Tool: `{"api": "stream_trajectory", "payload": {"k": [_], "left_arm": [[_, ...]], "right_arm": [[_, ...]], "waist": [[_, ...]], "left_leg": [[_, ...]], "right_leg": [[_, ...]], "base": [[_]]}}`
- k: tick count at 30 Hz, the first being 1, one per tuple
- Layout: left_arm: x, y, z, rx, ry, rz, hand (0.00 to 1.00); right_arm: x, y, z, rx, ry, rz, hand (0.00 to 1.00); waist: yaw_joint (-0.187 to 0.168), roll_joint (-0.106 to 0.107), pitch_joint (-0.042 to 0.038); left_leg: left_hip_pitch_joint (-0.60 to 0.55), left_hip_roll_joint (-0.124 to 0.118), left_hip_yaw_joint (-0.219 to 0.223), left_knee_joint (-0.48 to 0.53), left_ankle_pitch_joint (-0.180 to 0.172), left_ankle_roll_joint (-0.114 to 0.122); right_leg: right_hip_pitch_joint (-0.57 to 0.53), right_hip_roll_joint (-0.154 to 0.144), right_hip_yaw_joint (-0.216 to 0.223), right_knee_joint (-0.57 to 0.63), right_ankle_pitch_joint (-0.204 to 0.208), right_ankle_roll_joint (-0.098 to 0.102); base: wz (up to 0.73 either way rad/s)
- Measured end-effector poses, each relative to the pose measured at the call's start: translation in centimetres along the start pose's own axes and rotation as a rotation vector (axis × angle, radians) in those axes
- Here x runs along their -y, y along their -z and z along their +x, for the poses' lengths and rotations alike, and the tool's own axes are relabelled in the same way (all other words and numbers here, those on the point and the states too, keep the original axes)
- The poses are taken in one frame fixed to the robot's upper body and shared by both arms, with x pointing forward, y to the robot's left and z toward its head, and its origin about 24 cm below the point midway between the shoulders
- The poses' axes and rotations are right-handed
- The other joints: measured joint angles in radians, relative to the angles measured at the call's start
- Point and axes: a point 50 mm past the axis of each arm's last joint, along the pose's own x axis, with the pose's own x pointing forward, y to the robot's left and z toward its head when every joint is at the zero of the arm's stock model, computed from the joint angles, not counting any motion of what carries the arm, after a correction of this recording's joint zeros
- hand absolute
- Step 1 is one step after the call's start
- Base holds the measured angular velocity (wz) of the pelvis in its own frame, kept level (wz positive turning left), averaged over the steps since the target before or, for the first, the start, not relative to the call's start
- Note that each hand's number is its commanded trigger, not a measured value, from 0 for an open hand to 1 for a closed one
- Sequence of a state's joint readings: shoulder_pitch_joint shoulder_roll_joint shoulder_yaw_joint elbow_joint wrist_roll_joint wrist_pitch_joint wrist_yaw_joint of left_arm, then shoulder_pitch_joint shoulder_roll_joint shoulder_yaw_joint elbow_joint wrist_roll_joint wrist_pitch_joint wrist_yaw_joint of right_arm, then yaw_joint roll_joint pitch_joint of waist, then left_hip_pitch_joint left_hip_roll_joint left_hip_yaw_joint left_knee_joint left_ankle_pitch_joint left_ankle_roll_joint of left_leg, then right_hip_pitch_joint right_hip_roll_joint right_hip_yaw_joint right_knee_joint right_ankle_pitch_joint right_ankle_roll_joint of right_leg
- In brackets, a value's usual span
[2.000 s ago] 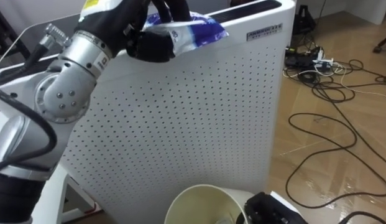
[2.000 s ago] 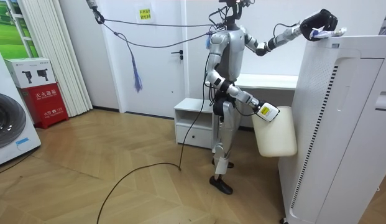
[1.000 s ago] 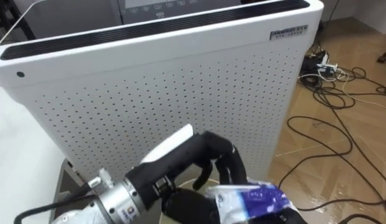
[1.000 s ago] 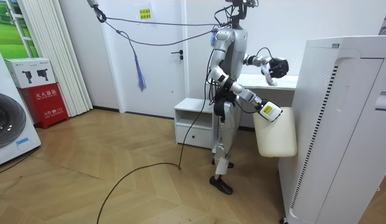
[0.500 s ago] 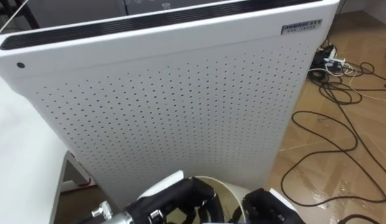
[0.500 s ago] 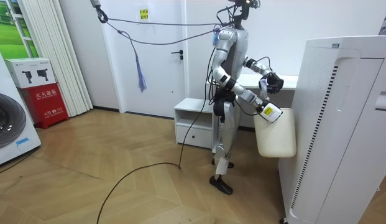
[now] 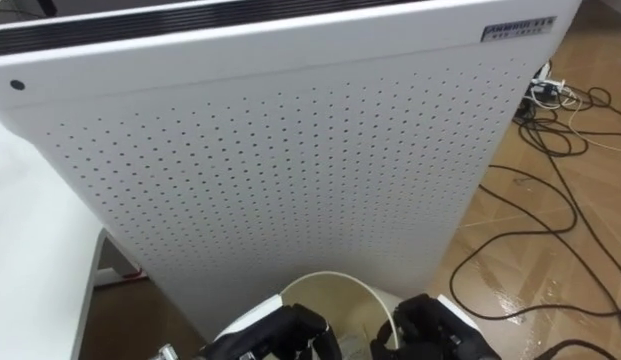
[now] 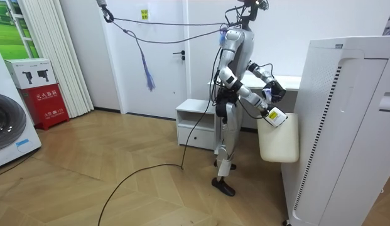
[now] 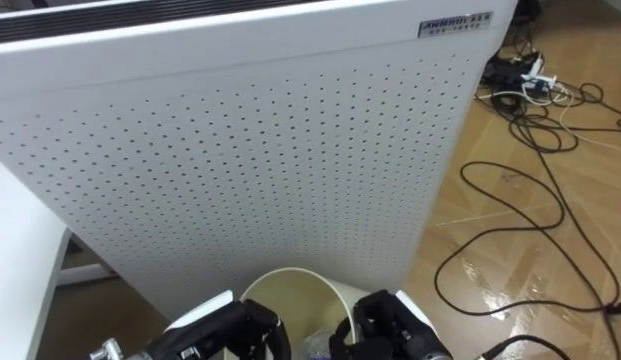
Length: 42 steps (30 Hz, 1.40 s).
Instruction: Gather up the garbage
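Left hand (image 7: 280,336) above cream bin (image 7: 332,280), grip unclear; right hand (image 7: 436,328) tight on rim

The robot's right hand (image 9: 392,322) grips a cream bin (image 9: 290,276) at the frame's bottom edge, its dark fingers (image 9: 347,334) curled over the right side of the rim. Across the bin's mouth from those fingers, the left hand (image 9: 230,335) sits at the opposite rim. Just beyond the fingers rises a tall white appliance (image 9: 260,150), its perforated panel facing the camera and a small label (image 9: 455,24) near its top right corner. To the right of the fingers, black cables (image 9: 520,100) loop over a wooden floor (image 9: 530,290). Well to their left lies the edge of a white tabletop (image 9: 20,290).
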<state>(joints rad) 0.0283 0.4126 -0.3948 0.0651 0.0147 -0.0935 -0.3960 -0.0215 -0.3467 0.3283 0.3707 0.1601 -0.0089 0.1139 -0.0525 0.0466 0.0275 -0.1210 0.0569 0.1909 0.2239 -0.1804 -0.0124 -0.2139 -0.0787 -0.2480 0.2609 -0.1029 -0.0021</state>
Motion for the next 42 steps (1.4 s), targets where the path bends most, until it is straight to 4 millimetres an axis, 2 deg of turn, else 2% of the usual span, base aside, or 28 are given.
{"api": "stream_trajectory", "payload": {"k": [18, 19, 20, 21, 22, 32, 37, 42], "left_arm": [[-0.6, -0.4, 1.2, 0.035, -0.113, -0.019, 1.00], [-0.6, -0.4, 1.2, 0.035, -0.116, -0.019, 0.93], [-0.6, -0.4, 1.2, 0.035, -0.116, -0.019, 0.60], [-0.6, -0.4, 1.2, 0.037, -0.120, -0.019, 0.34], [-0.6, -0.5, 1.2, 0.039, -0.131, -0.018, 0.00], [-0.9, -0.7, 1.3, 0.048, -0.193, 0.008, 0.00], [-0.6, -1.0, 1.6, 0.056, -0.212, 0.048, 0.00], [-0.6, -1.4, 1.6, 0.101, -0.242, 0.063, 0.00]], "right_arm": [[-0.9, 0.0, 0.3, 0.020, -0.013, 0.030, 1.00], [-1.0, 0.0, 0.3, 0.024, -0.014, 0.032, 1.00], [-1.1, 0.0, 0.3, 0.024, -0.014, 0.034, 1.00], [-1.1, 0.1, 0.3, 0.026, -0.013, 0.039, 1.00], [-1.2, 0.2, 0.4, 0.027, -0.011, 0.044, 1.00], [-1.5, 0.3, 0.4, 0.033, -0.006, 0.060, 1.00], [-1.6, 1.5, 0.4, -0.008, -0.001, 0.071, 1.00], [-1.5, 1.7, 0.3, -0.018, -0.002, 0.069, 1.00]], "waist": [[-0.013, 0.002, 0.0000], [-0.017, 0.003, 0.0006], [-0.018, 0.003, 0.0008], [-0.019, 0.003, 0.0009], [-0.020, 0.004, 0.0010], [-0.025, 0.014, -0.0024], [-0.021, 0.016, -0.0016], [-0.019, 0.015, -0.0014]], "left_leg": [[-0.024, -0.001, 0.000, 0.021, 0.001, 0.001], [-0.028, 0.000, 0.000, 0.025, 0.001, 0.001], [-0.029, 0.000, 0.001, 0.026, 0.001, 0.001], [-0.030, 0.000, 0.001, 0.026, 0.001, 0.001], [-0.031, 0.000, 0.001, 0.027, 0.001, 0.001], [-0.058, 0.000, 0.002, 0.035, 0.001, 0.001], [-0.060, -0.001, 0.003, 0.043, 0.001, 0.001], [-0.060, -0.001, 0.009, 0.044, 0.001, 0.001]], "right_leg": [[-0.015, -0.008, -0.008, 0.015, -0.004, -0.002], [-0.017, -0.008, -0.012, 0.015, -0.004, -0.002], [-0.017, -0.008, -0.013, 0.015, -0.004, -0.002], [-0.017, -0.008, -0.014, 0.015, -0.004, -0.002], [-0.018, -0.009, -0.015, 0.014, -0.004, -0.003], [-0.046, -0.010, -0.012, 0.023, -0.004, -0.003], [-0.050, -0.013, -0.012, 0.039, -0.012, -0.007], [-0.064, -0.015, -0.003, 0.055, -0.016, -0.009]], "base": [[0.02], [0.05], [0.06], [0.03], [0.00], [0.00], [0.00], [-0.04]]}}
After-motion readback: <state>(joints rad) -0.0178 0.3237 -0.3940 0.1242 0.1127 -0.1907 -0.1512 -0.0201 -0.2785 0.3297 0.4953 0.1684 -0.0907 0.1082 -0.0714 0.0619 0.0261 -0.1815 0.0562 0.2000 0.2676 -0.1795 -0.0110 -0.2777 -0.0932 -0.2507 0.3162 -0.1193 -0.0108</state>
